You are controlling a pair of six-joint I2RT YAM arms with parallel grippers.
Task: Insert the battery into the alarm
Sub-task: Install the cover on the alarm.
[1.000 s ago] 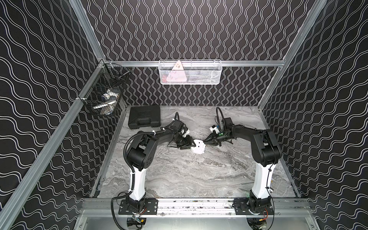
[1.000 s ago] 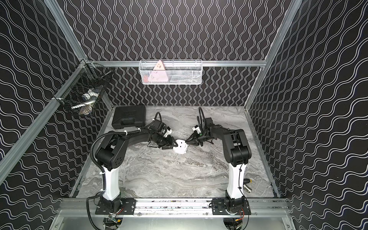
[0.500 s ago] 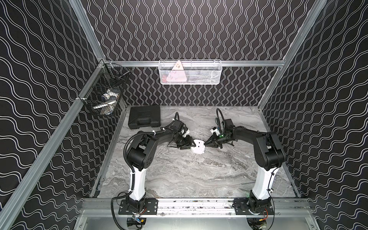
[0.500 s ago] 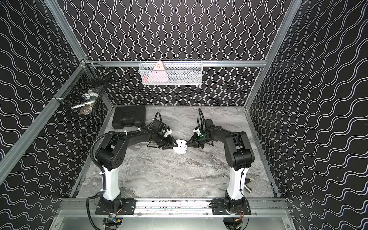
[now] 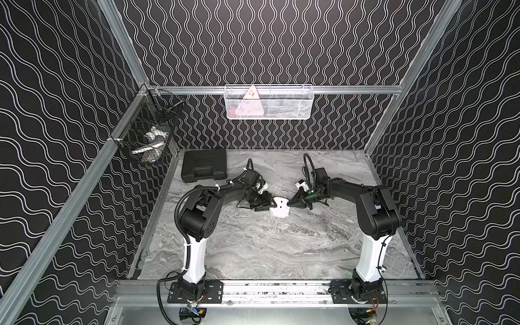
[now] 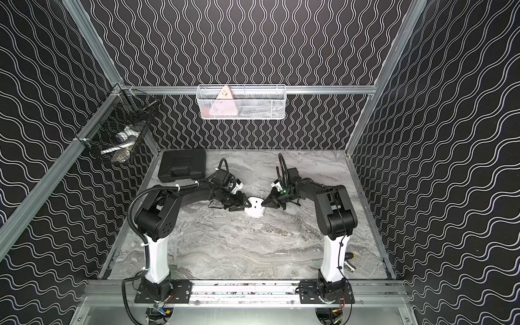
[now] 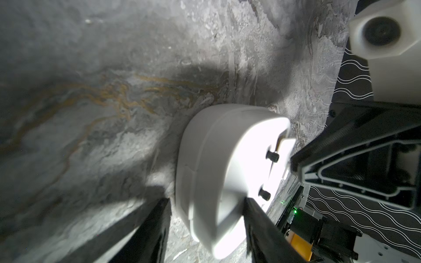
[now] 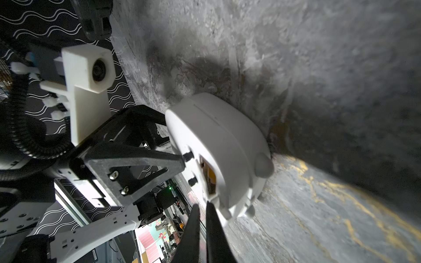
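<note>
Pushed the right hand [image 5: 289, 203] leftward and slightly down in both top views, toward frame centre: tips at the alarm's right edge a second ago, half a second ago and now. Left no clear gap there, as far as the top views tell. Narrowed the same hand's jaws over that second, down to a thin slit between the fingers [image 8: 193, 227] in the right wrist view. Carried the right arm's elbow [image 5: 378, 216] a shade lower and rightward in the frame along with that reach.
</note>
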